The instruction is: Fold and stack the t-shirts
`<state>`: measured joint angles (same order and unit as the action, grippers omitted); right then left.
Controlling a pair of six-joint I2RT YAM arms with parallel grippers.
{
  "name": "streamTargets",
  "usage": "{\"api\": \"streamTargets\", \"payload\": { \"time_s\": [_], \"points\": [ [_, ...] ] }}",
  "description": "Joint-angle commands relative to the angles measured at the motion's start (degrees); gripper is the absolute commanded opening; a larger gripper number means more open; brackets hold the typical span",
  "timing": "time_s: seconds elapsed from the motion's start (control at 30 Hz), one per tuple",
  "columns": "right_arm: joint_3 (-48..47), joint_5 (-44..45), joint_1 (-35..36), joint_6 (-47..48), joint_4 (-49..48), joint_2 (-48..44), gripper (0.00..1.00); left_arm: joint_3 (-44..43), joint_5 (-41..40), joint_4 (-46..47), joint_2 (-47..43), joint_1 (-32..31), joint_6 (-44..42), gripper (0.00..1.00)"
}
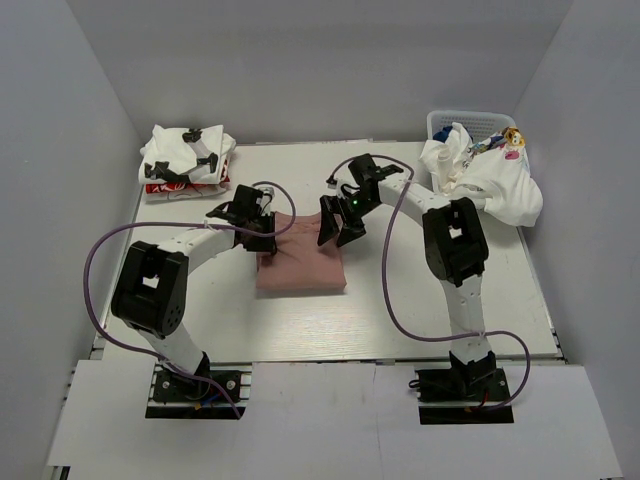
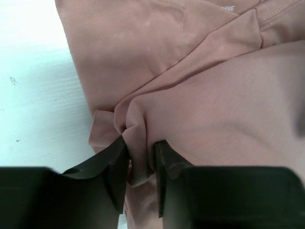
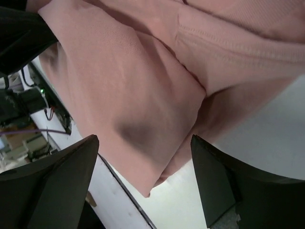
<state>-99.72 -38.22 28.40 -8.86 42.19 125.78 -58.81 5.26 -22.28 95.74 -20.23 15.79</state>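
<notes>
At the centre of the table (image 1: 300,320), the pink t-shirt (image 1: 300,265) is lying folded. The left gripper (image 2: 140,167) is pinching a bunched fold at its left edge, while the right gripper (image 1: 340,225) is hovering, jaws wide apart, over its far right corner.

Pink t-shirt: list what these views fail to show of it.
- Top view: pink t-shirt far edge hidden beneath left tool and right tool.
- Left wrist view: pinched fold's lower end hidden between the tool's fingers.
- Right wrist view: too close, blurred; frame cuts its edges.
- Its print: all but a bit, at the top of the left wrist view, is out of sight.
</notes>
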Motion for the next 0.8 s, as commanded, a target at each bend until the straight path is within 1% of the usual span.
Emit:
{"api": "streamTargets", "payload": {
  "time_s": [0.0,0.03,0.07,0.1,0.13,0.17,0.2,0.23,0.27,0.3,0.4,0.5,0.53,0.6,0.63,0.7,0.77],
  "points": [
    [-4.78,-8.36,-1.07,5.35,6.05,2.72,0.83,-1.93,2.04,-0.04,-1.00,0.37,-0.41,0.35],
    [-4.78,-8.89,-1.07,5.78,6.32,2.98,0.80,-1.93,2.56,-0.04,-1.00,0.37,-0.41,0.33],
    [-4.52,-9.15,-1.24,5.96,6.06,2.98,0.70,-1.93,2.57,-0.04,-1.00,0.37,-0.41,0.31],
    [-4.34,-9.68,-1.24,5.79,5.80,2.90,0.64,-1.93,2.57,-0.04,-1.61,0.37,-0.41,0.27],
    [-4.43,-9.68,-1.42,5.96,5.88,2.98,0.55,-1.40,3.17,-0.04,-1.61,0.37,-0.41,0.27],
    [-4.69,-9.86,-1.33,6.83,6.58,2.72,0.33,-1.40,3.18,-0.04,-1.61,0.37,-0.41,0.27],
    [-4.69,-10.12,-1.33,7.45,7.11,2.89,0.24,-1.40,3.96,-0.04,-2.14,0.37,-0.41,0.24],
    [-4.60,-11.08,-1.25,7.72,7.37,2.81,0.13,-1.40,3.97,-0.04,-2.14,0.37,-0.41,0.16],
    [-4.43,-11.70,-1.33,8.24,7.72,2.63,0.00,-1.40,3.97,-0.04,-2.14,0.37,-0.41,0.12],
    [-4.17,-12.58,-1.25,8.07,6.94,2.11,0.00,-2.01,3.97,-0.04,-2.14,0.37,-0.41,0.00],
    [-2.15,-12.58,-1.33,8.07,5.53,-0.08,0.00,-2.01,3.97,-1.09,-3.28,0.37,-0.41,0.00],
    [-0.48,-11.88,-1.07,7.11,0.89,-3.60,0.00,-2.01,3.44,-1.10,-6.18,0.37,0.11,0.00],
    [0.92,-8.92,-0.98,6.50,-0.78,-6.31,0.00,-2.01,3.44,-1.10,-7.14,0.37,0.12,0.00],
    [1.98,-6.53,-1.07,4.74,-3.51,-8.26,0.00,-2.01,3.44,-1.10,-9.78,0.37,0.12,0.00],
    [3.90,-3.56,-1.16,4.04,-5.26,-11.49,0.00,-2.88,3.44,-1.10,-10.57,0.37,0.12,0.00],
    [5.58,-1.87,-1.33,1.92,-8.87,-13.70,0.00,-3.60,3.44,-1.10,-12.67,0.37,0.12,0.00],
    [8.57,2.77,-1.24,-0.35,-12.02,-17.39,0.00,-4.12,3.44,0.04,-13.21,0.37,0.12,0.00]
  ]
}}
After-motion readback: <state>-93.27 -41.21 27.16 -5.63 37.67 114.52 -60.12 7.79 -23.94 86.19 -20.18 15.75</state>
